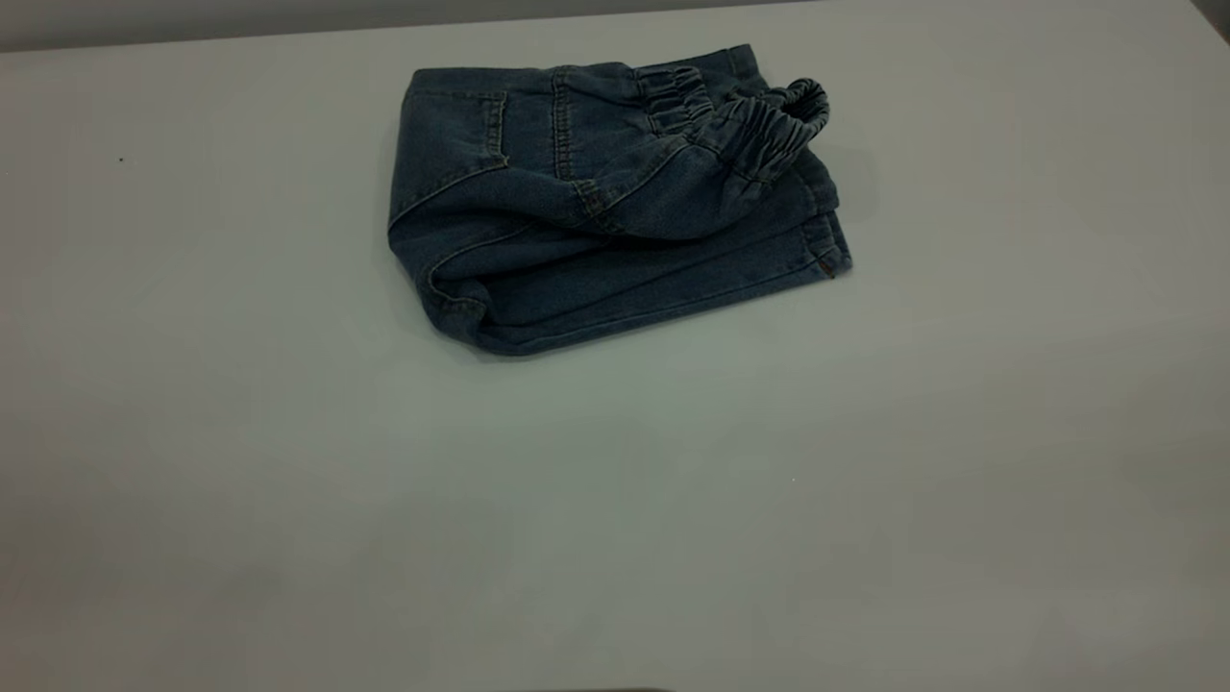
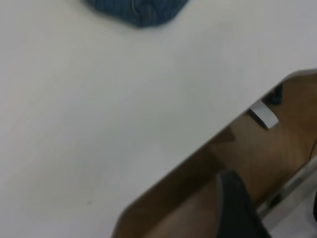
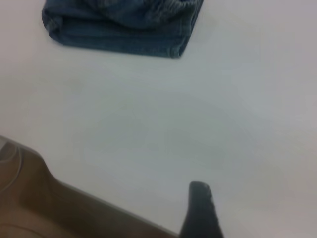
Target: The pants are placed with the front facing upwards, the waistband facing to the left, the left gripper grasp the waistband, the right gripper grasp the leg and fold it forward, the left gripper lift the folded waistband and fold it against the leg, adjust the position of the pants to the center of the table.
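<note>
The surface [image 1: 615,500] is lying wide and pale around me, with broad open room to the near side, left and right of the pants [image 1: 605,202]. Its far edge is running just behind the pants in the exterior view. In my left wrist view an angled edge of the surface is showing, with brown floor [image 2: 277,163] beyond it; in my right wrist view another edge is cutting across a corner.

The pants are sitting as a folded bundle toward the far middle of the surface, slightly left of centre. Neither of my claws is appearing in the exterior view. A dark part of my left claw [image 2: 237,208] is showing out over that edge, well apart from the pants [image 2: 141,11], of which only a rounded bit is peeking in. A dark tip of my right claw [image 3: 200,210] is hanging over bare surface, also well apart from the pants [image 3: 124,27]. I cannot tell whether either claw is released or clenched; neither is touching the cloth.

The bundle's long axis is running left to right. The waistband [image 1: 769,120] is lying ruffled at the far right end, part of it standing up in a loop, and a rounded fold is facing near left.
</note>
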Robot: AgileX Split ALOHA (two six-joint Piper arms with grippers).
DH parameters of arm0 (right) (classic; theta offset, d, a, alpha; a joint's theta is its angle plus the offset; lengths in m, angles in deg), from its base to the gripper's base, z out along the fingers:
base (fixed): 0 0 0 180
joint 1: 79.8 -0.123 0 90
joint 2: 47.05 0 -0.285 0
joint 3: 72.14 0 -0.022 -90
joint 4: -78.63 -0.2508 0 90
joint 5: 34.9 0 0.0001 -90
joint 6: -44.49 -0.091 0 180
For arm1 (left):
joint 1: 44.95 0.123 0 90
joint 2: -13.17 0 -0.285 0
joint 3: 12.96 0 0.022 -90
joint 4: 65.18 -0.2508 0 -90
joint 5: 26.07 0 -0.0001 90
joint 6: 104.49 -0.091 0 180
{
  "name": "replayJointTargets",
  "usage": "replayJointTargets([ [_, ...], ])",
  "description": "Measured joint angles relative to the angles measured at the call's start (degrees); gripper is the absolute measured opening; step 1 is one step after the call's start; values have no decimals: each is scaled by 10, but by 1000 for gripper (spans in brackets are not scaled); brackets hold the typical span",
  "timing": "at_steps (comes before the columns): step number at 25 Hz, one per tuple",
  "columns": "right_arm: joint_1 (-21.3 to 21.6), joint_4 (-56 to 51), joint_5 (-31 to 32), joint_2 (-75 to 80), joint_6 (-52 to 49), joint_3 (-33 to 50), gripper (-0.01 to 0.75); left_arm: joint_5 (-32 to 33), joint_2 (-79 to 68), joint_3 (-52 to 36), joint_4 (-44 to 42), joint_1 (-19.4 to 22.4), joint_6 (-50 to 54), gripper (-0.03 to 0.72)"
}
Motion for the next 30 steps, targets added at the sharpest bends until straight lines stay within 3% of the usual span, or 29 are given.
replayJointTargets([
  [11,0,0,-1,-4,2,0,443,-21,0,-51,-25,0,32,339],
  [16,0,0,-2,-4,2,0,443,-26,0,-55,-62,0,75,339],
  [30,0,0,-2,-4,2,0,442,-26,7,-55,-62,2,82,339],
])
